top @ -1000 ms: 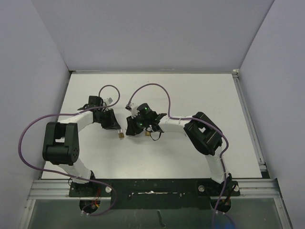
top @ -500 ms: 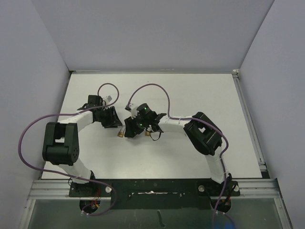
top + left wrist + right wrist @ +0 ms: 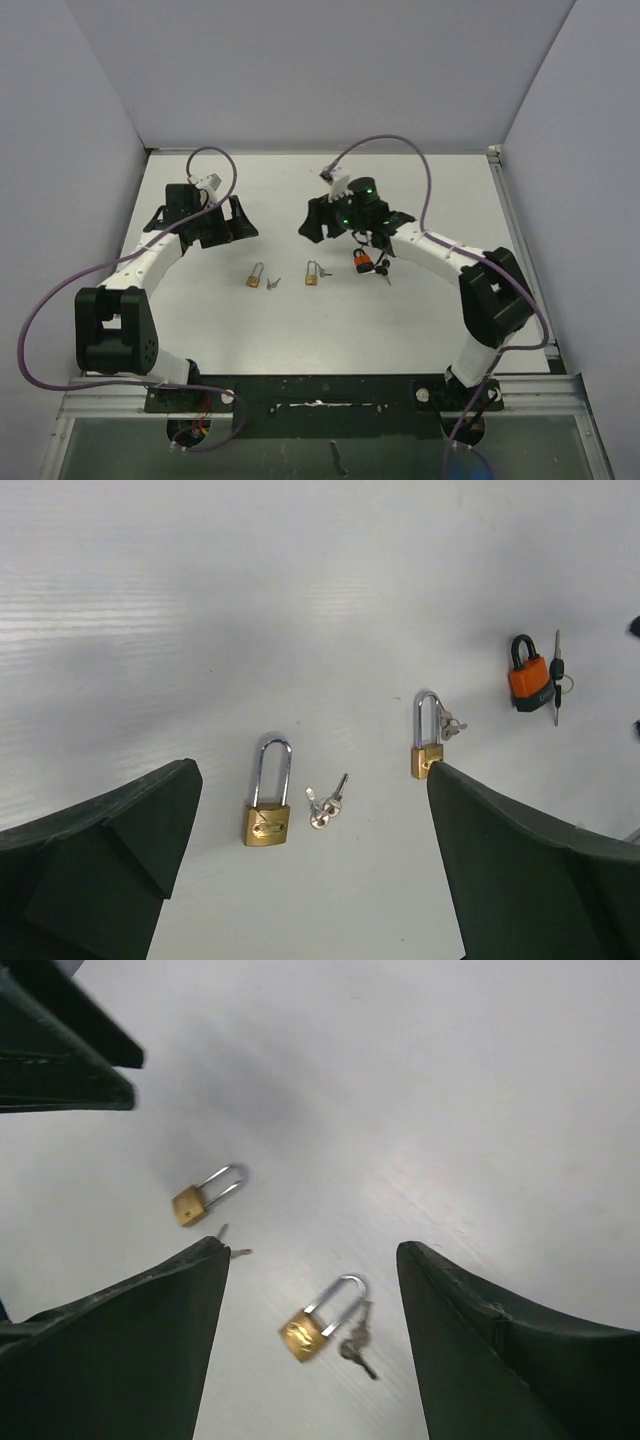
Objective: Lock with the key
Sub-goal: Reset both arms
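Nearest the arm bases, two brass padlocks lie flat on the white table point(image 3: 420, 320), side by side and well apart. The left-side padlock point(image 3: 256, 276) has its keys point(image 3: 273, 283) just beside it. The right-side padlock point(image 3: 312, 273) has its own key bunch point(image 3: 325, 270) lying by the shackle. No key sits in either keyhole as far as I can tell, so the work on the left-side padlock looks already done. A touch farther back, the orange padlock point(image 3: 359, 262) lies with dark-headed keys point(image 3: 382, 270) right against it; whether one is inserted, I can't say.

Farther again, both arms hang above the table behind the locks. The left gripper point(image 3: 312, 775) is spread wide and holds nothing, and the right gripper point(image 3: 310, 1250) is likewise splayed and empty. My read: they're drawing up and back after working on the left-side padlock.

Now the views. The left wrist camera catches all three padlocks in one line, tall steel shackles crisp, where the overhead shows only specks. The right wrist camera sees just the two brass ones, from the opposite side and blurred. It also shows a dark shape point(image 3: 60, 1050) at top left, probably the other arm. Only the overhead shows how both arms stand over the table. Whether any shackle is pushed home, no view settles.
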`<state>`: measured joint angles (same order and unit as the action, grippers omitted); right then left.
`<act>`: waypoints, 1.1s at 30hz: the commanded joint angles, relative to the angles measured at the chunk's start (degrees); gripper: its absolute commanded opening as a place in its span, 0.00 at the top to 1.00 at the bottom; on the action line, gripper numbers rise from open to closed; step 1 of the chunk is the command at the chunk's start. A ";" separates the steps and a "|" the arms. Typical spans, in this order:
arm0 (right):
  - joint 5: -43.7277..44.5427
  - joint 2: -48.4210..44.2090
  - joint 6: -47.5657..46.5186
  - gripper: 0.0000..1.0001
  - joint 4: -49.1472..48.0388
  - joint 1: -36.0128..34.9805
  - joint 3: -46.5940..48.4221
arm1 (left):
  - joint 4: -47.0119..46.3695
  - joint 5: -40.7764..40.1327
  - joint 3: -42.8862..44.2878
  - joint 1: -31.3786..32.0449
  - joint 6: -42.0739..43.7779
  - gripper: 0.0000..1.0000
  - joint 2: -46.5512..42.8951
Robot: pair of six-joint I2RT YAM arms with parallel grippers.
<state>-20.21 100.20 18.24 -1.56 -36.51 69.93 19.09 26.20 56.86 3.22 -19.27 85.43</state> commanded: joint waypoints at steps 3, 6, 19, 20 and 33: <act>1.31 -11.48 -1.15 0.29 -0.72 16.20 -9.68 | 0.46 0.23 2.57 -5.57 2.12 0.02 -2.91; -0.49 -15.86 -1.14 0.28 -0.20 26.25 -13.63 | 2.10 1.34 2.81 -8.66 3.76 0.02 -2.80; 1.39 -31.33 0.48 0.20 -0.41 52.57 -25.06 | 4.46 -6.27 4.36 -15.87 3.12 0.02 -4.16; 1.90 -31.94 0.26 0.20 -0.04 53.11 -25.29 | 4.46 -6.75 4.24 -15.88 3.07 0.02 -4.47; 4.57 -37.13 -2.13 0.17 -0.46 55.26 -28.51 | 3.44 -6.18 1.14 -15.86 4.90 0.02 -7.90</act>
<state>-17.04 65.04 17.58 0.19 18.68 41.74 24.25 19.31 58.11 -12.47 -15.66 82.15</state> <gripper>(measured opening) 0.829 0.977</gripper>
